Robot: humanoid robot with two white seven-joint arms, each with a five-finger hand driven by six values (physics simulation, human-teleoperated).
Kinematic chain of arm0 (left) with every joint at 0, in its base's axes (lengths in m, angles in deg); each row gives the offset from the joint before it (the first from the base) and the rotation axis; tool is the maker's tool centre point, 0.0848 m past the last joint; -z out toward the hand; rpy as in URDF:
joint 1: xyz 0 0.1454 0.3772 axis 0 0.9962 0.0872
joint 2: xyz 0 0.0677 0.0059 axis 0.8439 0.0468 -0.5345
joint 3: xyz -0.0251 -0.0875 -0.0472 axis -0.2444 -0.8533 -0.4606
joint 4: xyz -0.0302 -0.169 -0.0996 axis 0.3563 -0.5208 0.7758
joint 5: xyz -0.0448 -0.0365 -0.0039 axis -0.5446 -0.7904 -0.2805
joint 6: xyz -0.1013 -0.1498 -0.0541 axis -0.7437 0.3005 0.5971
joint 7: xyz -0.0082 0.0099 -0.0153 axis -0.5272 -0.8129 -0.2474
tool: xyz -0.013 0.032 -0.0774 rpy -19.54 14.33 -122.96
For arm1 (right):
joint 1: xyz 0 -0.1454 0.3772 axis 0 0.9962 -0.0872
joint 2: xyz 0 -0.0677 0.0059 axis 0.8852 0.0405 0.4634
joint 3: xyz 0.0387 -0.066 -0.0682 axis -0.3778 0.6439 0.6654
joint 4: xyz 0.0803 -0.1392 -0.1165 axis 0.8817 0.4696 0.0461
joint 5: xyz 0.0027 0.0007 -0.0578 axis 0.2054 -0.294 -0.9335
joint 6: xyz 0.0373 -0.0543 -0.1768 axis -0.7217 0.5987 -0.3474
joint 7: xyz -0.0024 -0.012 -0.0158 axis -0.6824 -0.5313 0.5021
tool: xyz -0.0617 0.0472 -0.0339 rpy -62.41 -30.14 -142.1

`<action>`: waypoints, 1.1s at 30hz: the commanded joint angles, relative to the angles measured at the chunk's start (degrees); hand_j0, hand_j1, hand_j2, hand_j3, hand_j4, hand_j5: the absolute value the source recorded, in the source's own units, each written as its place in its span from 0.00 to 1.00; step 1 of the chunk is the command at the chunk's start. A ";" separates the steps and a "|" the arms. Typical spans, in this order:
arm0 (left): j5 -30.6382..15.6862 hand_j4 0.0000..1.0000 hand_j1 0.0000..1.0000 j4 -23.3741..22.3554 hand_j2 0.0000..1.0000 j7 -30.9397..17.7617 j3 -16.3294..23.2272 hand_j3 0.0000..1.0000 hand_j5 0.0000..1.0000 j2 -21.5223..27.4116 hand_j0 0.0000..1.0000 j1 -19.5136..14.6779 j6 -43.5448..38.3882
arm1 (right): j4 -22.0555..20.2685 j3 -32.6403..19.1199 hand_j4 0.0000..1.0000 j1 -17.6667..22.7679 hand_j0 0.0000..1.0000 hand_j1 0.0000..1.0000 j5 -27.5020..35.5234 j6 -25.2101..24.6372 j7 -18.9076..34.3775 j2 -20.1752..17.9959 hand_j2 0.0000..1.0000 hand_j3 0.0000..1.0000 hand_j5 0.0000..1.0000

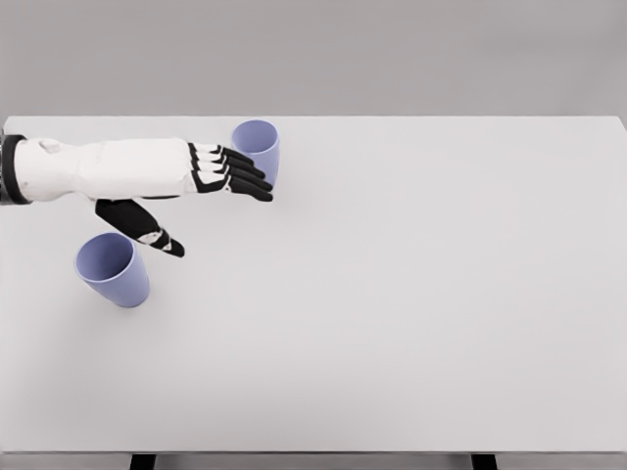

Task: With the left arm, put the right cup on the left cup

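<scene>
1. From my remote station I see the white table filling nearly the whole head view, its far edge running against a plain grey wall and two dark legs just showing at the bottom edge.

2. The left arm comes in from the left edge, a white forearm lying almost level over the table's rear left part.

3. The left hand sits at the end of it, black fingers stretched out straight toward the right and the thumb splayed down and away. I read it as released, gripping nothing.

4. The right cup, a pale blue tumbler, stands upright near the far edge of the table, mouth up. The fingertips overlap its lower part in my view; I cannot tell whether they touch it or are just in front.

5. The left cup, the same pale blue, stands nearer to me at the left, mouth up, just left of the thumb tip and apart from it.
</scene>
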 commanded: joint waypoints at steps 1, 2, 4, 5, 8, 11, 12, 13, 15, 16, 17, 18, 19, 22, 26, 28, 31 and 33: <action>-0.49 1.00 1.00 0.16 1.00 0.03 0.67 1.00 1.00 -0.22 1.00 0.00 -0.17 | 0.23 0.14 1.00 0.17 1.00 1.00 0.02 -0.08 0.01 0.00 1.00 1.00 1.00; -0.49 1.00 1.00 0.07 1.00 0.03 0.67 1.00 1.00 -0.31 1.00 -0.09 -0.17 | 0.23 -0.04 1.00 0.35 1.00 1.00 0.11 -0.08 0.01 0.00 1.00 1.00 1.00; -0.58 1.00 1.00 -0.10 1.00 0.03 0.67 1.00 1.00 -1.19 1.00 -1.93 -0.17 | 0.14 -0.04 1.00 0.35 1.00 1.00 0.02 0.01 0.01 0.00 1.00 1.00 1.00; -0.49 1.00 1.00 -1.33 1.00 0.03 0.67 1.00 1.00 -2.16 1.00 -2.37 -0.17 | 0.14 -0.13 1.00 0.35 1.00 1.00 0.02 0.01 0.01 0.00 1.00 1.00 1.00; 2.14 1.00 1.00 -10.29 1.00 0.03 0.67 1.00 1.00 -7.43 1.00 -3.43 -0.17 | 0.14 -0.04 1.00 0.35 1.00 1.00 0.02 0.01 0.01 0.00 1.00 1.00 1.00; 6.10 1.00 1.00 -16.44 1.00 0.03 2.51 1.00 1.00 -10.24 1.00 -4.39 -0.17 | 0.14 -0.13 1.00 0.35 1.00 1.00 0.02 0.01 0.01 0.00 1.00 1.00 1.00; 8.55 1.00 1.00 -18.64 1.00 0.03 5.76 1.00 1.00 -11.30 1.00 -6.50 -0.17 | 0.14 -0.13 1.00 0.35 1.00 1.00 0.02 0.01 0.01 0.00 1.00 1.00 1.00; 12.86 1.00 1.00 -21.45 1.00 0.03 7.79 1.00 1.00 -12.97 1.00 -7.65 -0.17 | 0.14 -0.13 1.00 0.35 1.00 1.00 0.02 0.01 0.01 0.00 1.00 1.00 1.00; 14.45 1.00 1.00 -26.82 1.00 0.03 7.79 1.00 1.00 -16.75 1.00 -10.10 -0.17 | 0.14 -0.13 1.00 0.35 1.00 1.00 0.02 0.01 0.01 0.00 1.00 1.00 1.00; 14.45 1.00 1.00 -28.66 1.00 0.03 7.79 1.00 1.00 -17.80 1.00 -10.72 -0.17 | 0.14 -0.13 1.00 0.35 1.00 1.00 0.02 0.01 0.01 0.00 1.00 1.00 1.00; 14.54 1.00 1.00 -31.21 1.00 0.03 7.70 1.00 1.00 -19.21 1.00 -11.34 -0.17 | 0.14 -0.13 1.00 0.35 1.00 1.00 0.02 0.01 0.01 0.00 1.00 1.00 1.00; 14.45 1.00 1.00 -32.09 1.00 0.03 7.70 1.00 1.00 -19.73 1.00 -12.21 -0.17 | 0.14 -0.13 1.00 0.35 1.00 1.00 0.02 0.01 0.01 0.00 1.00 1.00 1.00; 14.54 1.00 1.00 -35.43 1.00 0.03 7.70 1.00 1.00 -21.93 1.00 -12.92 -0.17 | 0.14 -0.13 1.00 0.35 1.00 1.00 0.02 0.01 0.01 0.00 1.00 1.00 1.00; 16.82 1.00 1.00 -45.98 1.00 0.03 7.70 1.00 1.00 -27.56 1.00 -14.15 -0.17 | 0.14 -0.13 1.00 0.35 1.00 1.00 0.02 0.01 0.01 0.00 1.00 1.00 1.00; 19.37 1.00 1.00 -49.58 1.00 0.03 7.70 1.00 1.00 -30.81 1.00 -14.41 -0.17 | 0.14 -0.13 1.00 0.35 1.00 1.00 0.02 0.01 0.01 0.00 1.00 1.00 1.00; 20.43 1.00 1.00 -50.90 1.00 0.03 7.62 1.00 1.00 -32.04 1.00 -14.41 -0.17 | 0.14 -0.13 1.00 0.35 1.00 1.00 0.02 0.01 0.01 0.00 1.00 1.00 1.00; 20.43 1.00 1.00 -50.81 1.00 0.03 7.53 1.00 1.00 -31.87 1.00 -14.41 -0.17 | 0.14 -0.13 1.00 0.35 1.00 1.00 0.02 0.01 0.01 0.00 1.00 1.00 1.00; 20.43 1.00 1.00 -50.81 1.00 0.03 7.53 1.00 1.00 -31.95 1.00 -14.33 -0.17 | 0.14 -0.13 1.00 0.35 1.00 1.00 0.02 0.01 0.01 0.00 1.00 1.00 1.00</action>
